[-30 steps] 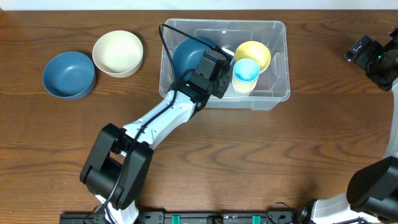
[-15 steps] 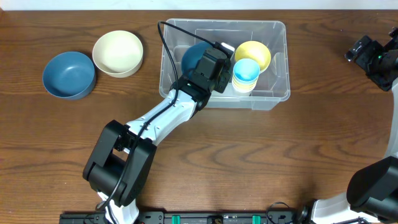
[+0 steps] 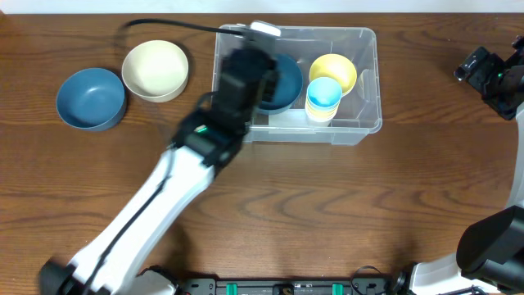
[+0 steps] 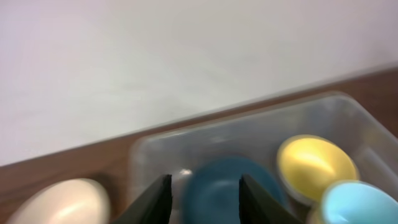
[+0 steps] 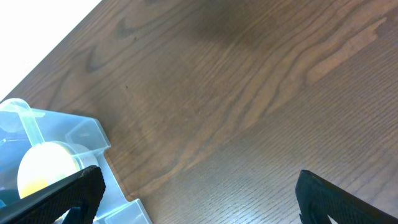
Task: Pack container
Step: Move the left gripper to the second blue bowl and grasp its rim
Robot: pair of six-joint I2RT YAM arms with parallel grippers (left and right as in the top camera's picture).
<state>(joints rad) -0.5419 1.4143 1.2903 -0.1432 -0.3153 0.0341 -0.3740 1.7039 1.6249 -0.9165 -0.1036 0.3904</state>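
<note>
The clear container (image 3: 370,123) stands at the back middle of the table. Inside it are a dark blue bowl (image 3: 281,84), a yellow bowl (image 3: 336,70) and a light blue cup (image 3: 324,92) stacked on yellow cups. My left gripper (image 3: 246,67), blurred by motion, is above the container's left end, open and empty. In the left wrist view its fingers (image 4: 202,200) are spread, with the dark blue bowl (image 4: 227,186) beyond them in the container (image 4: 205,140). My right gripper (image 3: 490,72) is open and empty at the far right.
A cream bowl (image 3: 155,70) and a second blue bowl (image 3: 90,98) sit on the table left of the container. The right wrist view shows my open fingers (image 5: 199,199) over bare wood, with the container's corner (image 5: 74,137) at its left.
My left gripper has let go of the dark blue bowl, which now lies in the container. The arm has risen and swung back to the left. The right arm has not moved.
</note>
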